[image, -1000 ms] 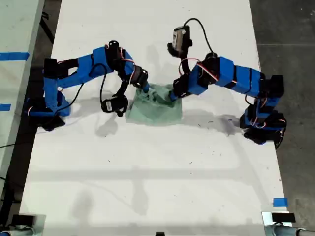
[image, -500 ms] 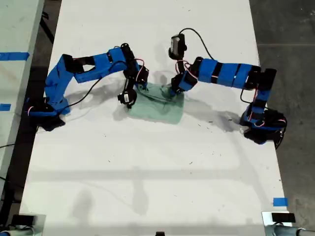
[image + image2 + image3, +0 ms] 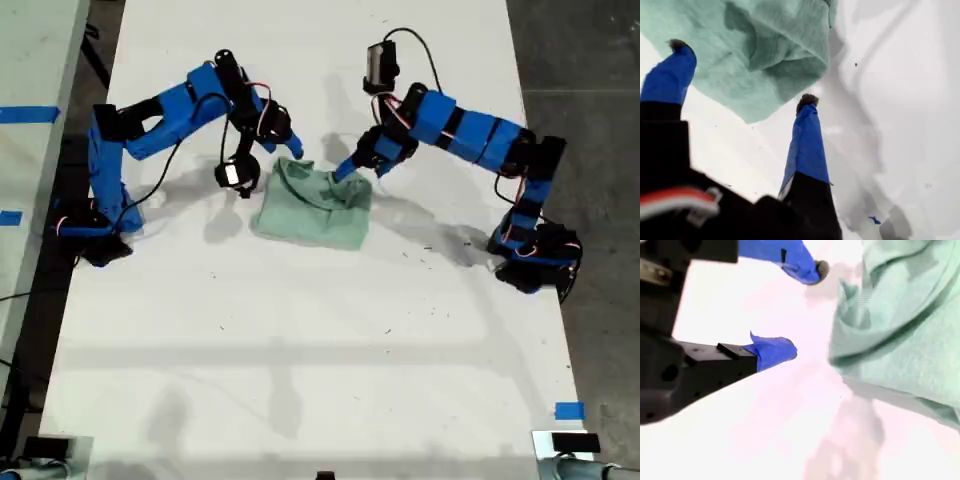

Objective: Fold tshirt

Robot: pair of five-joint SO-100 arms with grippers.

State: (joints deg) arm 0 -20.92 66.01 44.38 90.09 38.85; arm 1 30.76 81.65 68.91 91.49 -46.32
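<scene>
Both grippers have lifted off—spread, empty—tshirt (image 3: 312, 205) bunched on table between them.

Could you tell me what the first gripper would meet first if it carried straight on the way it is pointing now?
Most likely the tshirt. My first gripper is open and holds nothing, with the cloth's edge lying just past its fingertips; how near is unclear.
</scene>
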